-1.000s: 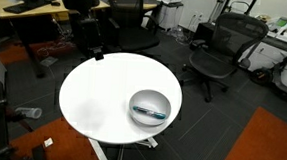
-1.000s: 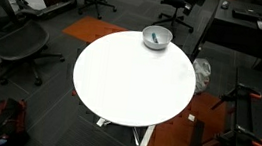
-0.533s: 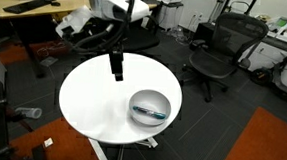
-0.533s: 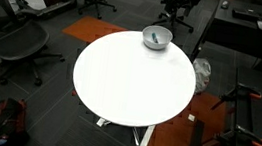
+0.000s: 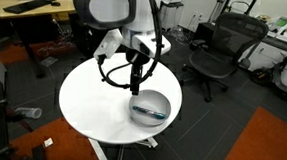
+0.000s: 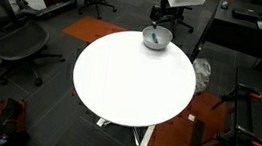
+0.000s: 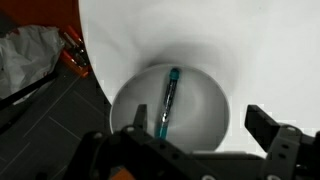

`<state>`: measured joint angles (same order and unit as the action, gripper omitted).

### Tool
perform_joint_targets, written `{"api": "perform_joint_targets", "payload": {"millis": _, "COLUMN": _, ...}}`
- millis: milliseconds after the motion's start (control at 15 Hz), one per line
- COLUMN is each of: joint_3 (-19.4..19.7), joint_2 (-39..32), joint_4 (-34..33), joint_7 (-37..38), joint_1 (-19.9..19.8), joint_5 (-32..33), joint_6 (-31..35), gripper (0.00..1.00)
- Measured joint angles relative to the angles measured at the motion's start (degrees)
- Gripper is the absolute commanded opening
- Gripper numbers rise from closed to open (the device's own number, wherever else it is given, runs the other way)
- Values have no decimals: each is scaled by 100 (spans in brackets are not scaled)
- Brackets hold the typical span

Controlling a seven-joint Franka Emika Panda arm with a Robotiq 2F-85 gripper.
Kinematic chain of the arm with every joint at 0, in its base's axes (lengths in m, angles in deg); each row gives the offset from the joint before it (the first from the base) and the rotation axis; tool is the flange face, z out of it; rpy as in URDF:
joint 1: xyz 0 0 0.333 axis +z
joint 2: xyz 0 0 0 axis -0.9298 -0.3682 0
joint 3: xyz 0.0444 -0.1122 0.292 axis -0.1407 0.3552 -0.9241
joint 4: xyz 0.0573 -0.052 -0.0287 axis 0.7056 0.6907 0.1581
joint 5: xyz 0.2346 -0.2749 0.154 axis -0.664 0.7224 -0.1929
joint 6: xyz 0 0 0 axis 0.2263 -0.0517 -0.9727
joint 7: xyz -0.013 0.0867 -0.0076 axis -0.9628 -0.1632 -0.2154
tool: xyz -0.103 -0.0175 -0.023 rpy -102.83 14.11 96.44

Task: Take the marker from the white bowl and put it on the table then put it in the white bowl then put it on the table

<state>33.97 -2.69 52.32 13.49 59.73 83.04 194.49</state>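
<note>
The teal-blue marker (image 7: 168, 100) lies inside the white bowl (image 7: 208, 95), which stands near the edge of the round white table (image 7: 250, 45). In both exterior views the marker (image 5: 150, 112) rests in the bowl (image 5: 163, 98) (image 6: 162, 44) on the table (image 5: 92, 102) (image 6: 130, 83). My gripper (image 7: 198, 125) is open and empty, hovering above the bowl with the marker near one finger (image 7: 135, 122). In an exterior view the gripper (image 5: 135, 86) hangs just above the bowl's upper-left rim.
Black office chairs (image 5: 217, 49) (image 6: 9, 38) stand around the table. Wooden desks (image 5: 33, 8) are behind it. An orange carpet patch (image 5: 265, 148) covers part of the floor. A crumpled plastic bag (image 7: 25, 55) lies on the floor beside the table.
The arm has swung in from the far side of the table, and the gripper now hangs over the bowl. The bowl and marker have not moved.
</note>
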Motion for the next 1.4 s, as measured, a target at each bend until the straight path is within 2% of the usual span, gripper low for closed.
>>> {"api": "perform_joint_targets", "payload": {"millis": 600, "joint_3": 107, "joint_2": -1332, "joint_4": -1198, "joint_7": 12, "joint_1": -310, "joint_5": -596, "joint_6": -2, "gripper": 100}}
{"api": "perform_joint_targets", "payload": {"millis": 1400, "joint_3": 262, "joint_2": -2154, "joint_4": -1940, "joint_7": 448, "joint_1": -270, "joint_5": -621, "joint_6": -84, "gripper": 100}}
